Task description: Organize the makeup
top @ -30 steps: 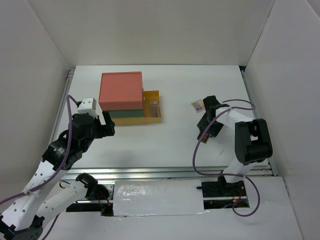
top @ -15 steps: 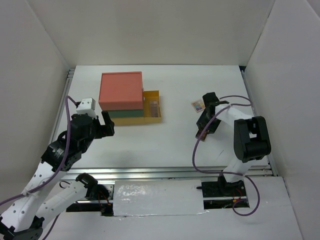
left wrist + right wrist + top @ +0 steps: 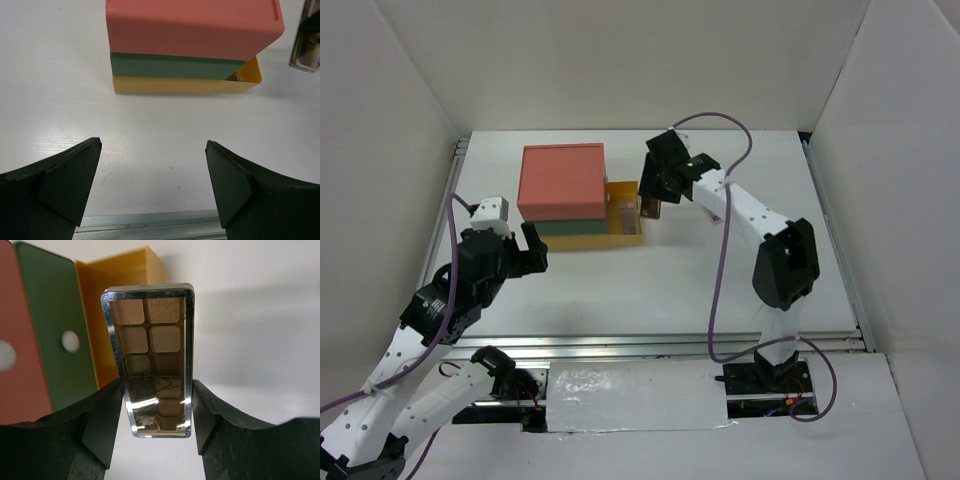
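My right gripper point(image 3: 155, 410) is shut on a long brownish eyeshadow palette point(image 3: 152, 360) with a silver rim, holding it by its long sides. In the top view the right gripper point(image 3: 653, 200) holds the palette point(image 3: 651, 209) just right of the open yellow drawer point(image 3: 625, 236). The palette also shows in the left wrist view point(image 3: 305, 47). My left gripper point(image 3: 526, 250) is open and empty in front of the drawer box; its fingers point(image 3: 65, 175) are wide apart. The small square palette is partly in view on the table beside my right arm; the puffs, disc and tube are hidden or out of view.
The stacked drawer box point(image 3: 563, 180) has an orange top, a green middle point(image 3: 175, 65) and a yellow bottom drawer pulled out to the right, with a small item point(image 3: 625, 211) inside. White walls close in the table on three sides.
My right arm has swung from the table's right middle up and left to the open yellow drawer, carrying the palette. The left arm has barely moved.
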Controlling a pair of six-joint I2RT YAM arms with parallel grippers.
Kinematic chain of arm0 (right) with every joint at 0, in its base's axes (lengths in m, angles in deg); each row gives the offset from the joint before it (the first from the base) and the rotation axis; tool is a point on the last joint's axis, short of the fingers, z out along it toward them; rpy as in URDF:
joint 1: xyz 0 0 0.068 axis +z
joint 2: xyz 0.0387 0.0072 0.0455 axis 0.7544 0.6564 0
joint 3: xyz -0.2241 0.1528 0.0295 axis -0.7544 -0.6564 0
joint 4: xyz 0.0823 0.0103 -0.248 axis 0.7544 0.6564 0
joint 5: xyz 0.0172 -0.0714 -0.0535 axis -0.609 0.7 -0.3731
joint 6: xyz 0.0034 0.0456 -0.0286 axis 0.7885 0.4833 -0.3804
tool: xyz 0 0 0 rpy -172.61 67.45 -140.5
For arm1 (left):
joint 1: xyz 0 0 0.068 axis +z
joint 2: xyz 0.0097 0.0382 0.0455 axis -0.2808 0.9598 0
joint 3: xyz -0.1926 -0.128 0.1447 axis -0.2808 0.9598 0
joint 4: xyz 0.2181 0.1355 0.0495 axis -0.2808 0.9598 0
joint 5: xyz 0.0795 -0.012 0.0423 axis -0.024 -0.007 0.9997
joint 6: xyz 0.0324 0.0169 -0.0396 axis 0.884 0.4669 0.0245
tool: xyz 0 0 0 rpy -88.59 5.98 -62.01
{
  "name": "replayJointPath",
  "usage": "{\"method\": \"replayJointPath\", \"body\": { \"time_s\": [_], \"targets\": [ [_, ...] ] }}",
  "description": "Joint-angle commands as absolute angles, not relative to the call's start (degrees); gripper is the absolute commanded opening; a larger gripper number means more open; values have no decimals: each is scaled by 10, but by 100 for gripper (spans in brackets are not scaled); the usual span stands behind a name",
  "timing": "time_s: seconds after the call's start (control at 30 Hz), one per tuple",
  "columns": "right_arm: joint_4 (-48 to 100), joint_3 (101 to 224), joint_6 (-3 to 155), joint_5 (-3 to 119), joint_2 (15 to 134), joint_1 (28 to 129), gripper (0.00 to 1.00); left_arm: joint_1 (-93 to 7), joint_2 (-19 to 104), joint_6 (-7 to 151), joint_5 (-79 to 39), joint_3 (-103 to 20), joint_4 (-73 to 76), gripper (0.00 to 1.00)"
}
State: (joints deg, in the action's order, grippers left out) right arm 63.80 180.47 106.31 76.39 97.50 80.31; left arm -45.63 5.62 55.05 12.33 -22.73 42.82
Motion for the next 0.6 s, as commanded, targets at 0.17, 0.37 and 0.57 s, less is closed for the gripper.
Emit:
{"method": "replayJointPath", "body": {
  "time_s": [0.17, 0.37, 0.57],
  "targets": [
    [620, 1957, 1006, 758, 1118, 834, 12, -453, 56, 555, 132, -227, 406, 99],
    [615, 1994, 1005, 741, 1157, 841, 15, -453, 62, 558, 128, -227, 404, 99],
    [607, 1990, 1008, 726, 1180, 846, 22, -453, 68, 559, 126, -228, 404, 99]
  ]
}}
